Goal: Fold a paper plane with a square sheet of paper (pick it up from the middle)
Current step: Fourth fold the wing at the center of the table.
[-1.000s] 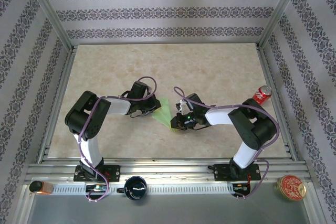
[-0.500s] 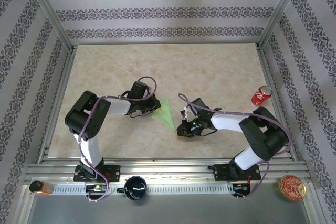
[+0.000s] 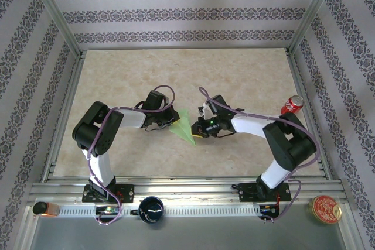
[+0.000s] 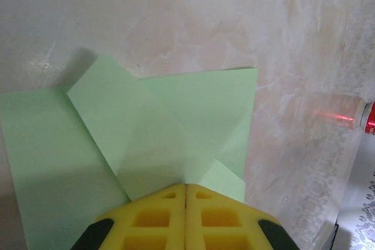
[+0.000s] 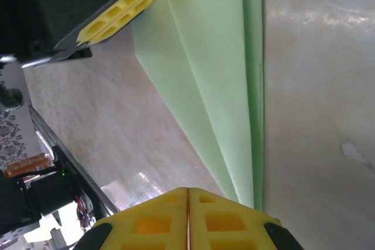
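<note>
Now I see the paper [image 3: 184, 127] lying flat near the middle of the table [image 3: 234, 80], between my two arms. It is a folded light-green shape with its point toward the near right. My left gripper [image 3: 174, 122] sits on the paper's left end with its yellow fingers clenched together. In the left wrist view the paper's folded flaps run right up to those tips, but I cannot tell whether they nip a layer or only press on it. My right gripper [image 3: 198, 129] is not quite closed and rests at the narrow end, its tips touching the long folded edge. The two grippers face each other across the paper, close but apart.

A red can [image 3: 291, 105] stands upright at the right edge of the table, just beyond the right arm's elbow and well apart from the paper. A dark mug [image 3: 151, 209] and a round red tin [image 3: 325, 209] sit on the near rail, outside the work area.
</note>
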